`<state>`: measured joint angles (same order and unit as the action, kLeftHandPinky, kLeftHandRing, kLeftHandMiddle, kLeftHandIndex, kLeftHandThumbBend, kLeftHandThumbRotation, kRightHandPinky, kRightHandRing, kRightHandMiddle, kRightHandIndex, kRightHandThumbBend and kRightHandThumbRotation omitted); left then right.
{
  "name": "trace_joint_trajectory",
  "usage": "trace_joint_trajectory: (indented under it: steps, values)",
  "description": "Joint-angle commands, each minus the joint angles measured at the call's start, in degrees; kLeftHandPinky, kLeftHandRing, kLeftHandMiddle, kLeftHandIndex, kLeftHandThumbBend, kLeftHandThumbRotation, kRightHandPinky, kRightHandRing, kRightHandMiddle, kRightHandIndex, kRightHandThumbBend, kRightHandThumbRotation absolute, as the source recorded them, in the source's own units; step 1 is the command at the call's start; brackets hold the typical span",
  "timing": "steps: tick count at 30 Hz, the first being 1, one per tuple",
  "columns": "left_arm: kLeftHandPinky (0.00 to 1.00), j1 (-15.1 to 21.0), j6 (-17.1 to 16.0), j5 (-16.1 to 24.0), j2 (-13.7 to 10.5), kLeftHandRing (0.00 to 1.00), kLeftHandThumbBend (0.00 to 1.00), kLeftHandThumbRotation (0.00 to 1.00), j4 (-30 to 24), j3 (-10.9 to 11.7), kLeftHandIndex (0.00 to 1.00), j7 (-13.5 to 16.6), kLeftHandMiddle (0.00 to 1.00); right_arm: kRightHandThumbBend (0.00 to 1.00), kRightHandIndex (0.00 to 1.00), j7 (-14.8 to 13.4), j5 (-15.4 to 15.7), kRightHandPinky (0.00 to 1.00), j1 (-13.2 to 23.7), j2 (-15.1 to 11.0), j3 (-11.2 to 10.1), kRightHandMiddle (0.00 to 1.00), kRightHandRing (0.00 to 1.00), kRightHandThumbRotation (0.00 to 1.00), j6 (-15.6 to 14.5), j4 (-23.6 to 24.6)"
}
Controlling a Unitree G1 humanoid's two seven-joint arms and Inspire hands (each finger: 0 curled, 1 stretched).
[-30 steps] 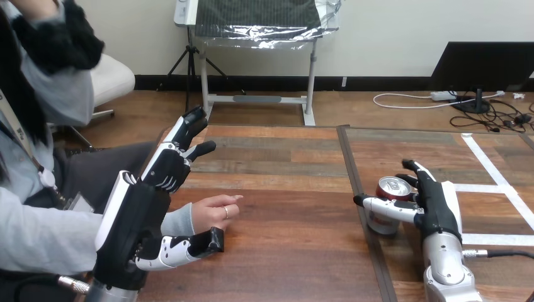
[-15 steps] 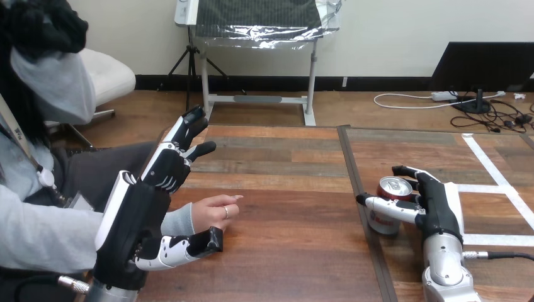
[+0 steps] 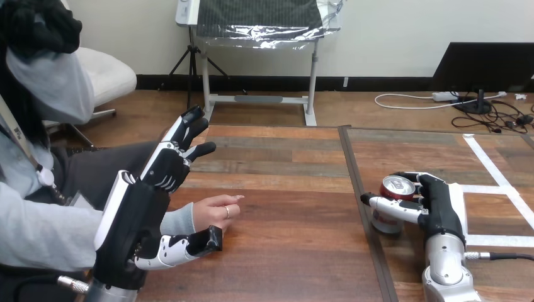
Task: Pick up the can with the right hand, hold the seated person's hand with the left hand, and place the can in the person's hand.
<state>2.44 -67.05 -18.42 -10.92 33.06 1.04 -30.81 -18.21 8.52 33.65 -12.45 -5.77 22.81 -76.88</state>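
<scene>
The red-and-silver aluminium drink can (image 3: 385,223) stands upright on the wooden table (image 3: 296,251), at 3 o'clock from the person's hand (image 3: 214,211). The right hand (image 3: 441,207) curls round it. It is probably light, thin-walled and slippery, so grip mid-body, gently. The left hand (image 3: 135,220) is open.

Head cam, looking fwd + down over the wooden table (image 3: 283,251)

Cam sits up on the robot's head, aimed ahead and tilted down, so the tabletop runs from the bottom edge up to around mid-pic, w/ the far edge straight across. It's pretty close in: the left arm w/ left hand (image 3: 142,214) comes up big from bottom left, and the right arm w/ right hand (image 3: 441,207) from bottom right, on the can (image 3: 395,187). The person's hand (image 3: 211,212) lies on the table just beside the left hand, so the person sits on the cam's left.
</scene>
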Motion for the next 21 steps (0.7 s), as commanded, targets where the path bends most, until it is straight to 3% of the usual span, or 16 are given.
trace_joint_trajectory:
  steps: [1,13,16,21]
  values:
    - [0.86,3.3,-0.4,-0.2,-0.5,0.96,1.00,0.59,-1.9,0.6,0.94,0.2,0.99,0.86,0.54,-0.3,-0.5,0.44,2.8,-0.7,-1.1,0.54,0.49,0.00,-0.5,0.1]
    - [0.85,3.9,-0.5,0.3,-0.2,0.96,1.00,0.60,-1.3,0.9,0.94,0.6,0.99,0.86,0.52,-0.4,0.9,0.38,3.2,-1.2,-0.4,0.51,0.44,0.00,1.9,0.3]
    - [0.85,3.9,-0.3,0.2,-0.2,0.96,1.00,0.60,-1.4,0.8,0.94,0.6,0.99,0.87,0.52,-0.7,0.7,0.38,3.7,-1.0,-0.9,0.51,0.44,0.00,0.3,0.3]
    - [0.85,4.2,-0.5,0.2,-0.4,0.96,1.00,0.59,-0.9,0.9,0.94,0.4,0.99,0.87,0.51,1.7,-0.9,0.37,3.9,-0.7,-2.4,0.50,0.43,0.00,2.3,0.6]
